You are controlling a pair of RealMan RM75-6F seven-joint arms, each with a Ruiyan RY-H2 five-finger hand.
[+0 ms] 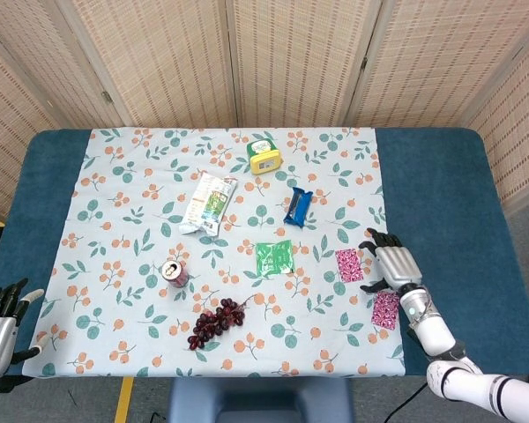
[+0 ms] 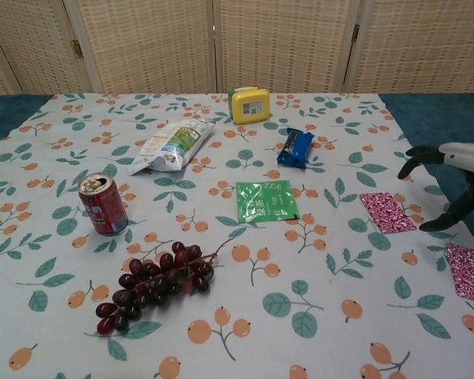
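My right hand [image 1: 392,263] [image 2: 452,175] hovers open, fingers spread, above the right edge of the floral cloth [image 1: 141,189]. It sits just right of one pink patterned packet [image 1: 349,264] [image 2: 388,212] and above a second pink packet [image 1: 385,308] [image 2: 470,270]; it holds nothing. My left hand [image 1: 0,322] hovers open at the table's front left corner, away from every object and outside the chest view. Elsewhere on the cloth lie a green tea packet [image 1: 273,258] [image 2: 265,200], a bunch of dark grapes [image 1: 215,322] [image 2: 154,283] and a red can [image 1: 174,272] [image 2: 103,205].
A yellow box [image 1: 264,155] [image 2: 250,104], a blue snack bar [image 1: 297,207] [image 2: 295,148] and a white-green snack bag [image 1: 208,202] [image 2: 171,144] lie further back. The blue table [image 1: 441,194] shows bare on both sides of the cloth. Woven screens stand behind.
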